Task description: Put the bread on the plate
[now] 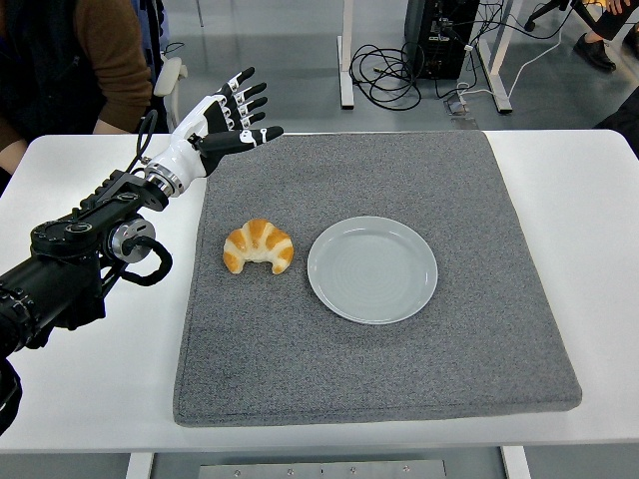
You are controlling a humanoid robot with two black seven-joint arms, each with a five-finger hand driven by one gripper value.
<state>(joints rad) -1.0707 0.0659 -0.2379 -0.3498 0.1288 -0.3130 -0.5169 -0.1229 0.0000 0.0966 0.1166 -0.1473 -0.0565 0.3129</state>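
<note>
A golden croissant (259,245) lies on the grey mat (379,369), just left of an empty pale grey plate (372,268). They sit close but apart. My left hand (232,118) is raised over the mat's far left corner, well beyond the croissant, with its fingers spread and holding nothing. The black left arm (80,254) runs in from the left edge across the white table (90,379). The right arm is out of view.
A person in a brown sleeve (110,60) sits at the table's far left corner. A chair, cables and desk legs stand on the floor behind the table. The mat covers most of the tabletop.
</note>
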